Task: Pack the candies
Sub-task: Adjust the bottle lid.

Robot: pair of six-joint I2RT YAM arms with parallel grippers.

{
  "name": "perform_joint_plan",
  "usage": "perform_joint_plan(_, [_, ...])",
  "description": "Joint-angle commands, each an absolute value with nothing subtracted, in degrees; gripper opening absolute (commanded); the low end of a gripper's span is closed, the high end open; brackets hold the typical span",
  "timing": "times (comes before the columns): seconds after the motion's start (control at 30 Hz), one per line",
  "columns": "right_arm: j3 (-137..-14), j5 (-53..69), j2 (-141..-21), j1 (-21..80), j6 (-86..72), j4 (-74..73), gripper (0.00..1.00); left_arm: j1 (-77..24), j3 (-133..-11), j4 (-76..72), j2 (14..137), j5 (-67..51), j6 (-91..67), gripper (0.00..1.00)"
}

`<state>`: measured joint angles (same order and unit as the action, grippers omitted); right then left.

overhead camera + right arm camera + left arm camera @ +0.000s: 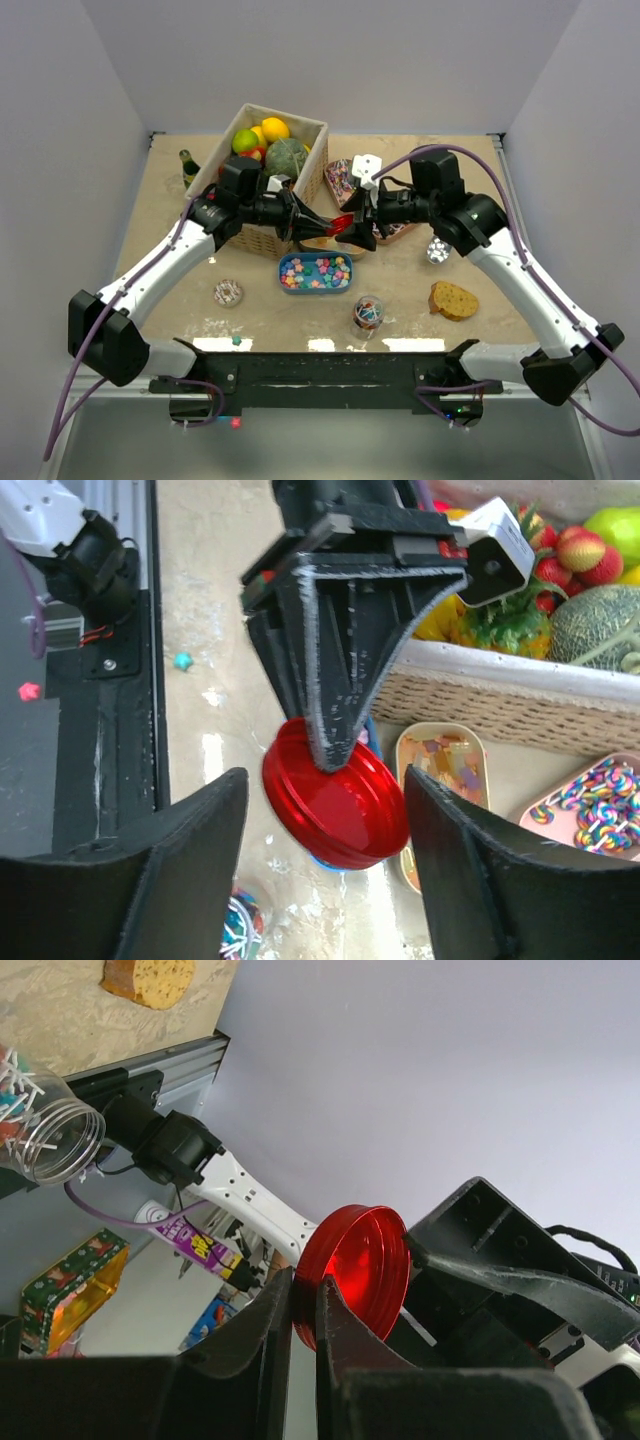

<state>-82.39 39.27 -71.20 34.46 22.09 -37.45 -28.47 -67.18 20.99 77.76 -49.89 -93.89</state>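
Observation:
My left gripper (pixel 322 226) (pixel 305 1288) is shut on the rim of a red jar lid (pixel 342 223) (pixel 355 1270) and holds it in the air above the trays. My right gripper (pixel 360 230) (pixel 322 780) is open, its two fingers standing either side of the lid (pixel 335 805) without touching it. Pastel candies fill a blue tray (pixel 287 272) just below. An open glass jar (pixel 368 313) (pixel 45 1125) (pixel 240 920) holds small lollipops. A tan tray (pixel 445 770) holds small flat pieces. A pink tray (pixel 340 180) (pixel 600 800) holds swirled sweets.
A wicker basket (pixel 300 180) (pixel 520 695) of toy fruit stands at the back. A sprinkled doughnut (pixel 228 292), a bread slice (pixel 453 300), a foil ball (pixel 437 250) and a bottle (pixel 188 165) lie around. A loose teal candy (pixel 236 340) (pixel 182 660) lies near the front edge.

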Motion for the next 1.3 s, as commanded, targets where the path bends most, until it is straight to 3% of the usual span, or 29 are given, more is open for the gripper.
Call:
perform_joint_plan(0.0, [-82.4,34.9,-72.1,34.9,21.4,-34.8,0.56,-28.2,-69.4,19.4,75.4,-53.3,-94.4,0.00])
perform_joint_plan(0.13, [-82.3,33.4,-72.4,34.8,20.7,-34.0,0.42,-28.2,-68.8,17.3,75.3,-53.7,-95.0,0.04])
perform_joint_plan(0.23, [-82.0,33.4,-72.5,34.8,20.1,-33.6,0.26,-28.2,-68.6,15.3,75.1,-53.5,-95.0,0.14])
perform_joint_plan(0.27, [-81.9,33.4,-72.5,34.8,19.8,-33.5,0.12,-28.2,-68.5,14.1,75.1,-53.4,-95.0,0.18])
perform_joint_plan(0.33, [-81.7,33.5,-72.9,34.8,18.6,-33.5,0.01,-28.1,-68.5,12.8,74.9,-53.1,-94.9,0.23])
perform_joint_plan(0.43, [-81.5,33.7,-73.3,34.9,16.6,-33.3,0.00,-28.1,-68.6,11.6,74.9,-52.4,-93.6,0.31])
perform_joint_plan(0.63, [-78.9,33.5,-72.1,34.9,11.4,-31.5,0.00,-27.0,-68.8,10.7,75.7,-51.4,-85.2,0.58])
perform_joint_plan(0.83, [-73.9,29.5,-69.9,34.6,-2.9,-25.6,0.00,-26.1,-74.7,18.3,76.6,-44.3,-61.7,0.86])
perform_joint_plan(0.97, [-74.4,28.8,-71.0,34.1,-13.3,-24.3,0.00,-26.3,-79.3,30.5,75.2,-25.4,-42.9,0.88])
perform_joint_plan(1.07, [-74.8,27.7,-71.6,32.2,-21.6,-22.6,0.00,-26.4,-76.2,27.8,70.3,-16.2,-36.4,0.89])
perform_joint_plan(1.27, [-70.5,30.5,-71.3,25.2,-47.6,-11.1,0.00,-29.3,-67.7,20.1,64.3,-11.3,-27.4,0.91])
